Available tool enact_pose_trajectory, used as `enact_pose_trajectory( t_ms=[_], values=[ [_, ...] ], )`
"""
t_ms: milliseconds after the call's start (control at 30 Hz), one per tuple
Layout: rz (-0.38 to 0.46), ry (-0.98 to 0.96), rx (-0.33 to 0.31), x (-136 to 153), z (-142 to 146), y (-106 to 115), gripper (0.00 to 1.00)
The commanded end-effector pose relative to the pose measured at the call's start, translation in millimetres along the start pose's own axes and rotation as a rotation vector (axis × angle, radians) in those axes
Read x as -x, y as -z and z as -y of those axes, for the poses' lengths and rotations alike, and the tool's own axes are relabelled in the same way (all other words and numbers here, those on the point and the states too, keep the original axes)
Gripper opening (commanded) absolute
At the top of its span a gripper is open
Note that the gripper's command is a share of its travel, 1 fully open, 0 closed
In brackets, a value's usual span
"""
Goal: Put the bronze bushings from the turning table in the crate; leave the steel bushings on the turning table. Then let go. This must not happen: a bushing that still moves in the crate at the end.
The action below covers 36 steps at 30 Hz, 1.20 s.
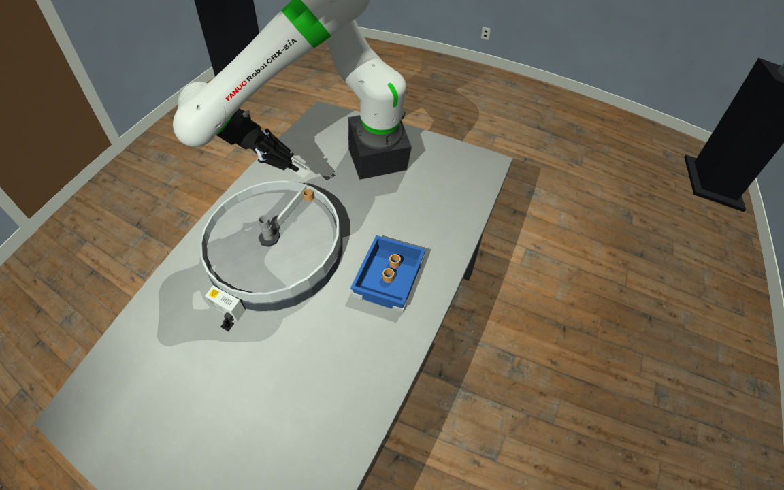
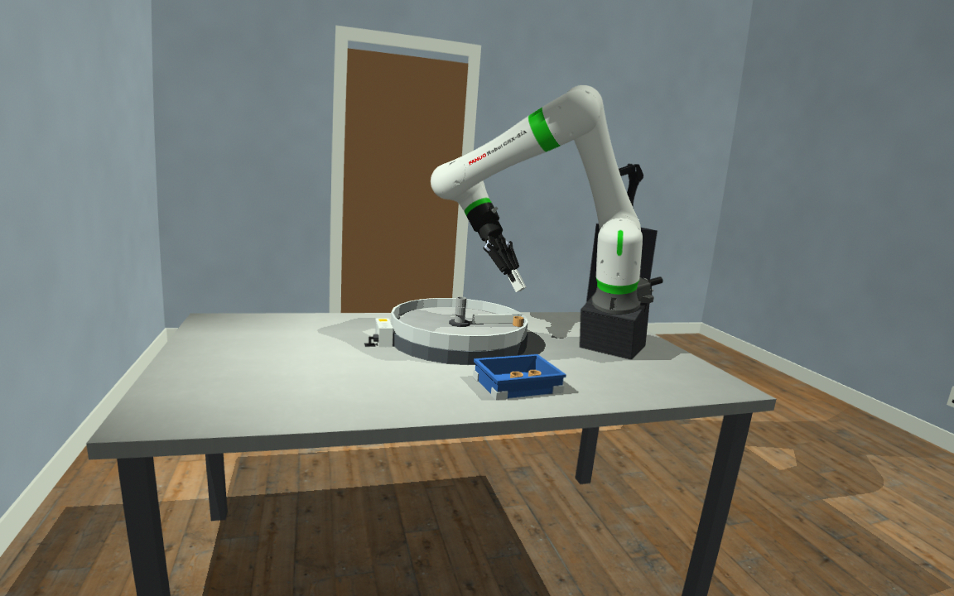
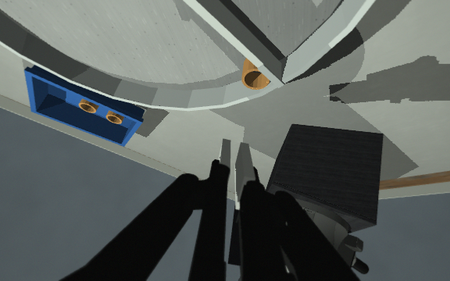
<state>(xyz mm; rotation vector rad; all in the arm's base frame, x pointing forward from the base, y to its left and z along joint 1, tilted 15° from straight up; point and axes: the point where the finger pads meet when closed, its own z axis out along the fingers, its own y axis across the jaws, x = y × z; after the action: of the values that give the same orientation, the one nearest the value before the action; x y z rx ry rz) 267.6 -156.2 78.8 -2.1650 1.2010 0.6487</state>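
Observation:
My gripper (image 1: 305,173) (image 2: 517,283) (image 3: 232,154) is shut with nothing between its fingers, only a narrow gap. It hangs tilted above and just outside the rim of the turning table (image 1: 306,256) (image 2: 458,342) (image 3: 131,47), on the robot-base side. One bronze bushing (image 1: 308,195) (image 2: 517,321) (image 3: 247,71) stands on the turning table by the rim, against the end of the bar. The blue crate (image 1: 382,298) (image 2: 532,386) (image 3: 30,91) holds two bronze bushings, one (image 1: 395,265) and another (image 1: 388,280) close beside it. I can make out no steel bushing.
A fixed bar (image 1: 291,208) (image 2: 495,319) (image 3: 248,39) runs from the central post (image 1: 267,228) (image 2: 460,308) to the rim. A white box (image 1: 224,300) (image 2: 384,332) sits outside the rim. The dark robot base (image 1: 380,157) (image 2: 612,327) (image 3: 330,164) stands beyond the gripper.

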Motion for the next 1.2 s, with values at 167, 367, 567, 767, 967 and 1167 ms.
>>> enact_pose_trajectory(
  t_ms=[167, 367, 567, 767, 967, 1167],
  values=[
    [0.000, 0.000, 0.000, 0, 0, 0, 0.06],
    [0.000, 0.000, 0.000, 0, 0, 0, 0.06],
    [0.000, 0.000, 0.000, 0, 0, 0, 0.06],
    [0.000, 0.000, 0.000, 0, 0, 0, 0.06],
    [0.000, 0.000, 0.000, 0, 0, 0, 0.06],
    [0.000, 0.000, 0.000, -9, 0, -11, 0.06]
  ],
)
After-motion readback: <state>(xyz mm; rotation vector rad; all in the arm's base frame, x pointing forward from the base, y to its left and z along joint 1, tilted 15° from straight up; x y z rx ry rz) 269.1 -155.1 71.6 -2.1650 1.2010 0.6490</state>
